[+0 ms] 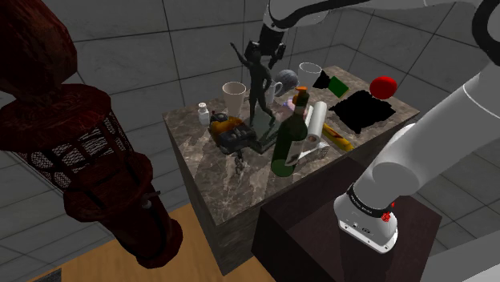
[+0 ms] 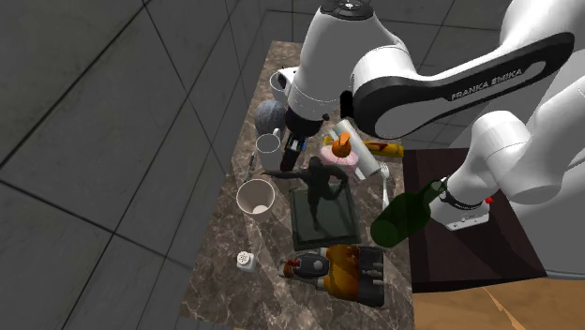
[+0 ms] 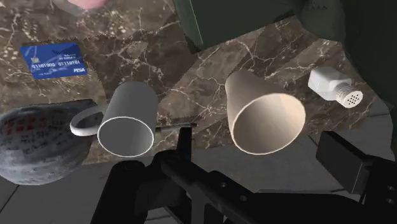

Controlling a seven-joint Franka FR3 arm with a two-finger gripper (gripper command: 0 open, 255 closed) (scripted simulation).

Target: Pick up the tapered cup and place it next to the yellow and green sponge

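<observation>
Nearest the stand point(image 1: 320, 232), a green bottle point(image 1: 288, 136) rises from the desk point(image 1: 204, 168), with a white roll point(image 1: 316, 120) just beside it. Behind these, a dark statue point(image 1: 258, 76) stands on a flat square base, and an orange-and-black object point(image 1: 232, 132) lies at its foot. The gripper point(image 2: 297, 148) hangs beside the statue's outstretched arm. In the wrist view the fingers point(image 3: 353, 167) stand apart, released, with nothing clasped between them. A blue card point(image 3: 54, 59) lies flat on the marble.

Beyond the statue, the tapered cup point(image 3: 264, 121), beige, stands upright with its mouth up, close to the desk's far edge. A white mug point(image 3: 127, 121) stands near it on one side, and a thin pen point(image 3: 173, 126) lies between the two. A grey ball point(image 3: 35, 143) sits just beside the mug's handle. A salt shaker point(image 3: 334, 86) stands on the cup's other side, apart from it, with bare marble between them. Past the far edge lie grey tiles.
</observation>
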